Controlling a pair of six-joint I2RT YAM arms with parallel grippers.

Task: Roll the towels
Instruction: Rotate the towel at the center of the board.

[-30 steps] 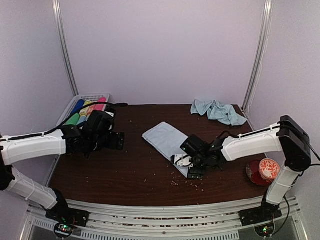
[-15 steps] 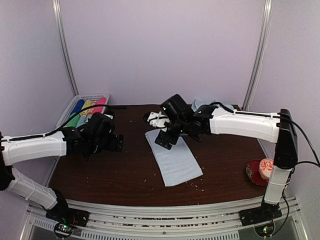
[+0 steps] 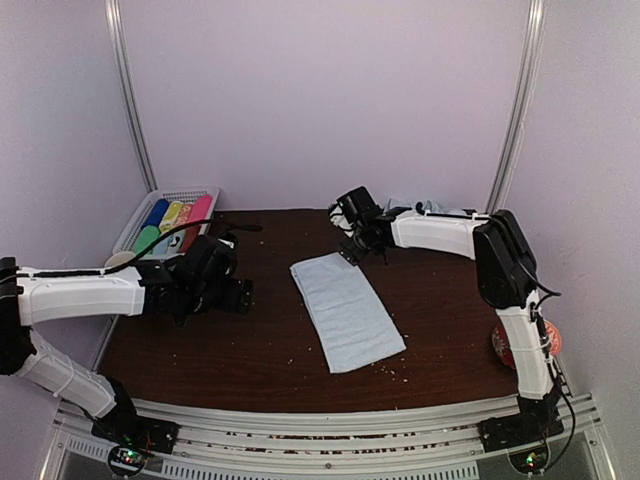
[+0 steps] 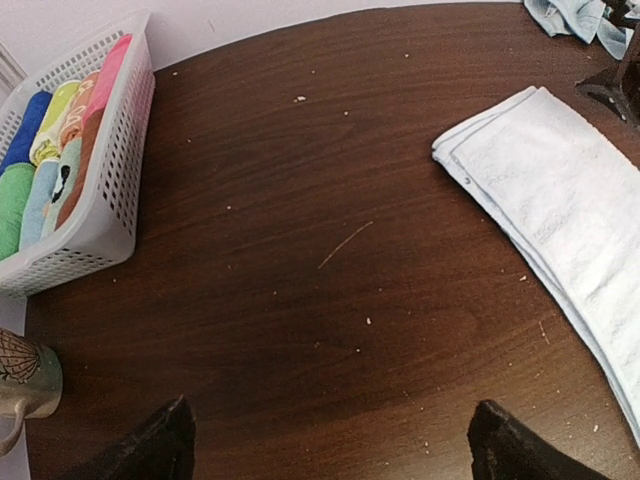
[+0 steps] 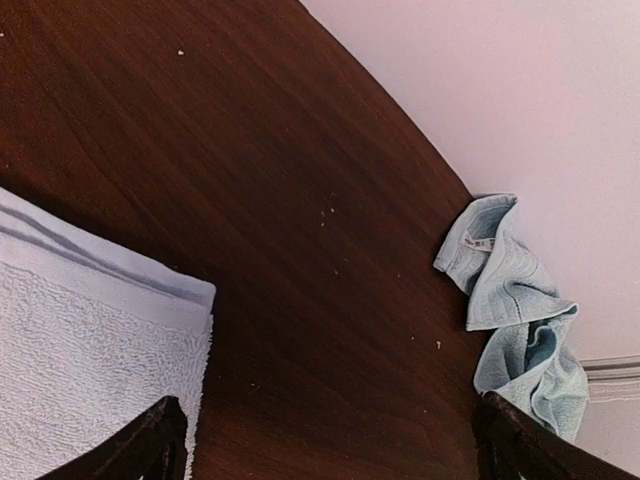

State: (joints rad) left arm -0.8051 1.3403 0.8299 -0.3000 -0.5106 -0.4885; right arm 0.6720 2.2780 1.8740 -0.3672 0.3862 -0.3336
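Note:
One pale blue towel [image 3: 347, 311] lies flat and folded into a long strip mid-table, running from the back left toward the front right. It also shows as the strip of towel [image 4: 560, 210] in the left wrist view. The other towel [image 5: 515, 310] lies crumpled at the back right, mostly hidden behind the right arm in the top view. My right gripper [image 3: 352, 248] hovers open over bare wood between the strip's far corner [image 5: 90, 370] and the crumpled towel. My left gripper [image 3: 240, 295] is open over bare table left of the strip, holding nothing.
A white basket [image 3: 185, 192] with bright rolled cloths stands at the back left, and the basket [image 4: 110, 200] also shows in the left wrist view. A mug [image 4: 25, 385] sits near the left edge. A red round object [image 3: 520, 345] lies at the front right. Crumbs dot the dark wood.
My right arm swung from the towel's near end up to its far end and stretched out toward the back. The towel now lies straighter. The left arm shifted only slightly.

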